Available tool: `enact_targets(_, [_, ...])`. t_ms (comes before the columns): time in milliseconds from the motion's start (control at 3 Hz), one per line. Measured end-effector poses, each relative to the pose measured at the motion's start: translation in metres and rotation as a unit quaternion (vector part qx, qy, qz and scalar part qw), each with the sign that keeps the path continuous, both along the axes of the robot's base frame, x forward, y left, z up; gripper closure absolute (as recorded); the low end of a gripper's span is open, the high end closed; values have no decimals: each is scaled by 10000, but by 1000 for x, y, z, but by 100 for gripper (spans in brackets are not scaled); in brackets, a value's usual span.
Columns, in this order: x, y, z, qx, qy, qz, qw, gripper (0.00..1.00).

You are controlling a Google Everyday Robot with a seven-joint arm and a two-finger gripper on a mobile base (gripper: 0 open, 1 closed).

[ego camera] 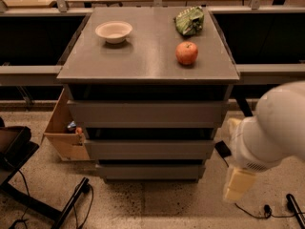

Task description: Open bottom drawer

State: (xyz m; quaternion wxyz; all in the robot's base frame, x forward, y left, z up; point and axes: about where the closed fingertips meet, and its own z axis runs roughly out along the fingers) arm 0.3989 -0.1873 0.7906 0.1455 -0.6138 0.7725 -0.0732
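The grey cabinet (147, 56) has three flat handle-less drawer fronts. The bottom drawer (150, 171) is the lowest and narrowest, and its front sits flush with the cabinet, closed. My arm's white body fills the lower right, and the gripper (237, 186) hangs as a pale block just right of the bottom drawer's right end, apart from it.
On the cabinet top stand a white bowl (114, 31), a red apple (187, 53) and a green chip bag (189, 21). A cardboard box (64, 132) sits on the floor to the left. A black chair base (28, 194) and cables (267, 209) lie on the floor.
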Motion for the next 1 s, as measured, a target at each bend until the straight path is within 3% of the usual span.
enact_targets(333, [13,2,-105,-115,359,66,9993,0])
enact_targets(667, [24,10,-184,-84,729,165,9972,0])
enact_targets(1000, [24,9,-183,-87,720,163,9972,0])
